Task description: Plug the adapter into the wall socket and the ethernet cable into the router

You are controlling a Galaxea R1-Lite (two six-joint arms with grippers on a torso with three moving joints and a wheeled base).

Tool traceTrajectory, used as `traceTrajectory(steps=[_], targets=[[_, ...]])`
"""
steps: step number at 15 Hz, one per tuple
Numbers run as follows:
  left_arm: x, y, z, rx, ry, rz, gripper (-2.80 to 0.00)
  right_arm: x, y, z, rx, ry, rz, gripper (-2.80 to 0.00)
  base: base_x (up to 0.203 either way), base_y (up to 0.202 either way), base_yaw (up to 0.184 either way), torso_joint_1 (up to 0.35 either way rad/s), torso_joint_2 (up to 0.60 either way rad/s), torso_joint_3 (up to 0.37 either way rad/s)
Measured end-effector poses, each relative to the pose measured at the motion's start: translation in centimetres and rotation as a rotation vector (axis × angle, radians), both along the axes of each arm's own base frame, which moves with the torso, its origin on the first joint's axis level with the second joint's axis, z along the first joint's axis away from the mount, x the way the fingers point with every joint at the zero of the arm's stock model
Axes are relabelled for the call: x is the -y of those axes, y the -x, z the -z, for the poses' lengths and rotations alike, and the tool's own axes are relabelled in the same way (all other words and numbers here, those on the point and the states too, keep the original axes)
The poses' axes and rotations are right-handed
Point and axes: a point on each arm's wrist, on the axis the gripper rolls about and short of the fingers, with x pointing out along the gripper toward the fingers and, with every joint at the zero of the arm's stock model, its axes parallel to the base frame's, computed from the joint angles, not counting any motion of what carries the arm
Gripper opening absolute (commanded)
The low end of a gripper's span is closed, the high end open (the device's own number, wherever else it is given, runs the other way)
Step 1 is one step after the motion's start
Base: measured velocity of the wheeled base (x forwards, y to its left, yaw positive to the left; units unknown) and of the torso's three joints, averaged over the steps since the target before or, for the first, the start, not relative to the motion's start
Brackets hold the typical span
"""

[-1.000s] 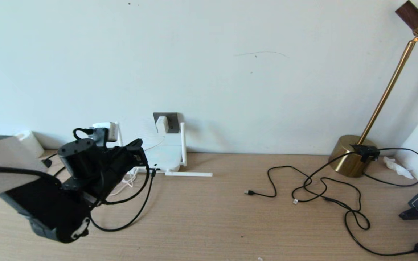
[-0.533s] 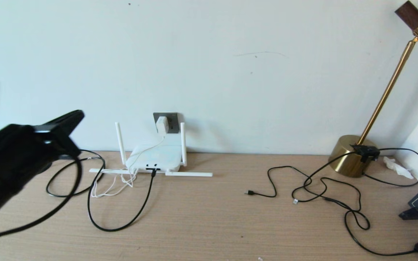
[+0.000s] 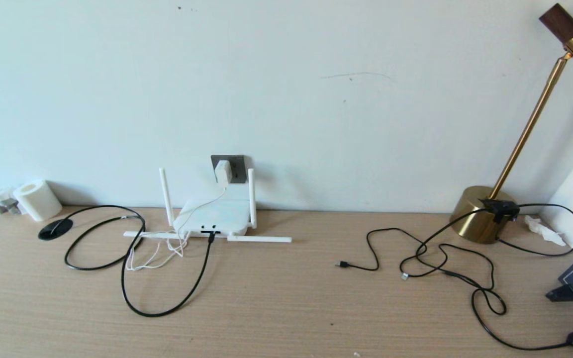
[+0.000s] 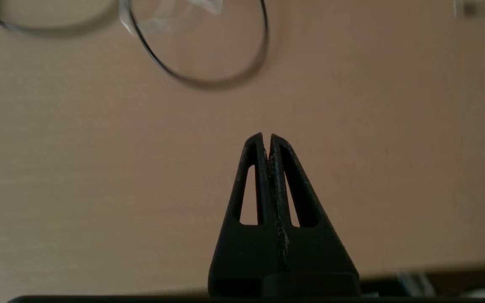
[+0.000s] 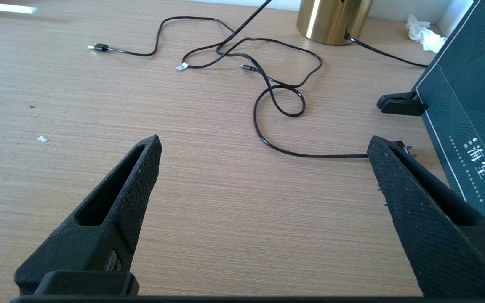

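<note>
Pale wooden desk (image 3: pixel 286 308) against a plain white wall, and nothing on it is moving; the adapter (image 3: pixel 222 171) sits seated in the wall socket (image 3: pixel 235 162), just above the desk line, its thin white cord (image 3: pixel 164 251) draping down over the router (image 3: pixel 215 218) and pooling in loops at the router's front left; that looks plugged home to me. The router lies flat right under the socket, two antennas upright, two folded flat along the desk; the ethernet cable (image 3: pixel 167 308) runs from a dark port on its near edge, swings down in a wide loop and back up towards a black disc (image 3: pixel 55 229) at the far left; the plug reads as pushed in, so both jobs look done.

The left arm is moving and the right one is still: neither shows from the head camera. The left gripper (image 4: pixel 267 139) hangs over bare wood with its fingers pressed together, holding nothing, a blurred loop of black cable beyond it; the right gripper (image 5: pixel 263 147) sits low over the desk's right side, fingers spread wide and empty.

Further out: a paper roll (image 3: pixel 37 200) in the left corner; thin black USB cables (image 3: pixel 445 268) tangled across the right half; a brass lamp (image 3: pixel 485 214) by the wall; a dark green box (image 5: pixel 465 109) at the right edge.
</note>
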Motion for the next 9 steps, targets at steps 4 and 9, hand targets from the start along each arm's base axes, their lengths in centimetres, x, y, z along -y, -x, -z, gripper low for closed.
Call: traceTrajectory(steps=[4, 9], targets=[[0.1, 0.8, 2.1, -0.034, -0.068, -0.019, -2.80, 0.0, 0.0, 0.0, 0.000, -0.002, 0.000, 0.00, 0.000, 0.000, 0.000, 0.000, 0.00, 0.000], [0.2, 1.2, 2.5, 0.075, -0.160, 0.009, -2.80, 0.0, 0.0, 0.0, 0.001, -0.005, 0.001, 0.00, 0.000, 0.000, 0.000, 0.000, 0.00, 0.000]])
